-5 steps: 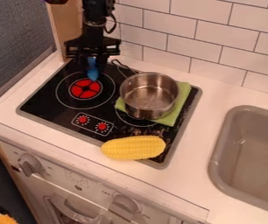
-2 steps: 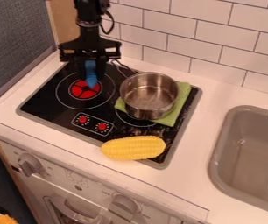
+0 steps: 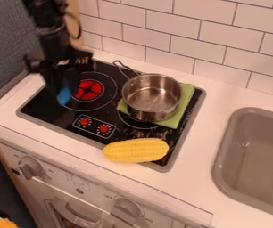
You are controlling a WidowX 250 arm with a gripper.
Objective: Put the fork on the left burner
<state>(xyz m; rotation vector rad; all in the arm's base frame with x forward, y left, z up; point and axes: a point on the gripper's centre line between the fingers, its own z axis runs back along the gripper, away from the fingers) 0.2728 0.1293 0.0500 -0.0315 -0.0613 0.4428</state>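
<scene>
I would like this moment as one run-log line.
end effector: holds blue fork, not released | fork: seen left of left burner's red centre | pot: on green cloth | corn: cooktop's front edge

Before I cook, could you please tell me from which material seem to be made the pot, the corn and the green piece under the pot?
The pot looks like polished metal, from its silvery shine and highlights. The corn seems to be smooth plastic, being evenly yellow with a slight sheen. The green piece is matte and thin, perhaps fabric, though felt or foam is possible.
</scene>
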